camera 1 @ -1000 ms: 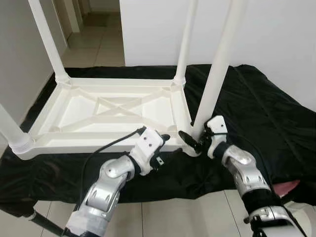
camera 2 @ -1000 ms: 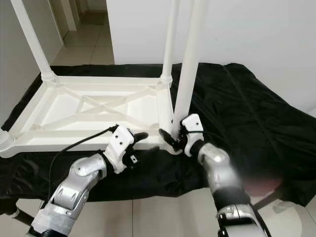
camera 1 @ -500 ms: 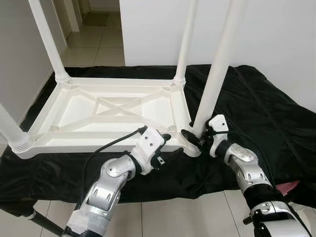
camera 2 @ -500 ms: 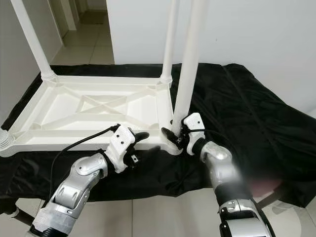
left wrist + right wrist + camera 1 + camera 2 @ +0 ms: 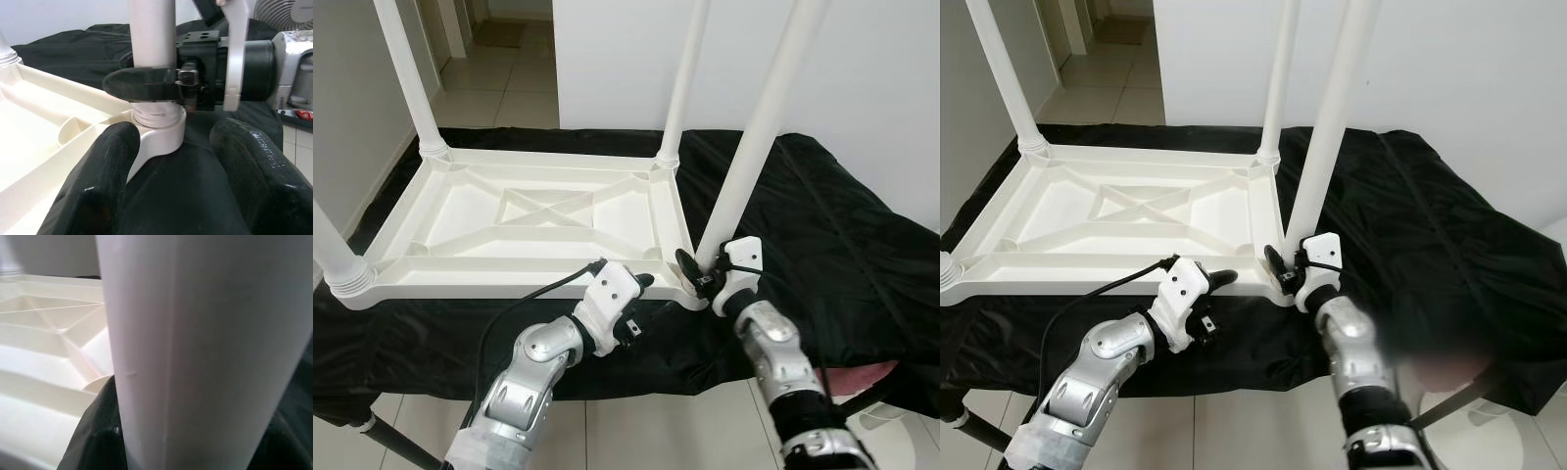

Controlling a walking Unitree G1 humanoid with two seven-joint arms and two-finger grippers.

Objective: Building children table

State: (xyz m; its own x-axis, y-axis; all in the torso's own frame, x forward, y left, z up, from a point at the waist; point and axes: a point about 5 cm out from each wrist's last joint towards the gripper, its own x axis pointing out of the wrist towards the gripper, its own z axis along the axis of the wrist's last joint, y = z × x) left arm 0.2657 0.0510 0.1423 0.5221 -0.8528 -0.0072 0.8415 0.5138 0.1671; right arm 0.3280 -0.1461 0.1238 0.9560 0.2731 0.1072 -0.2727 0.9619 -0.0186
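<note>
A white plastic children's table (image 5: 529, 211) lies upside down on a black cloth, its legs pointing up. My right gripper (image 5: 695, 274) is shut on the near right leg (image 5: 759, 137) just above its threaded socket at the table's corner. The left wrist view has that leg (image 5: 151, 34) with a black right finger (image 5: 142, 83) wrapped across it. The leg (image 5: 195, 347) stands very close in the right wrist view. My left gripper (image 5: 651, 299) is open, low at the front edge beside that corner, its fingers (image 5: 98, 181) spread towards the socket and holding nothing.
Three other legs stand up: far left (image 5: 411, 78), far right (image 5: 685, 78), near left (image 5: 333, 255). The black cloth (image 5: 842, 225) spreads wide to the right. A white wall rises behind, tiled floor (image 5: 636, 431) lies in front, and a red object (image 5: 871, 377) sits at the lower right.
The view has shifted a little. My right gripper stays on the leg's base while its forearm has swung in under it. The left gripper has dropped slightly at the front edge.
</note>
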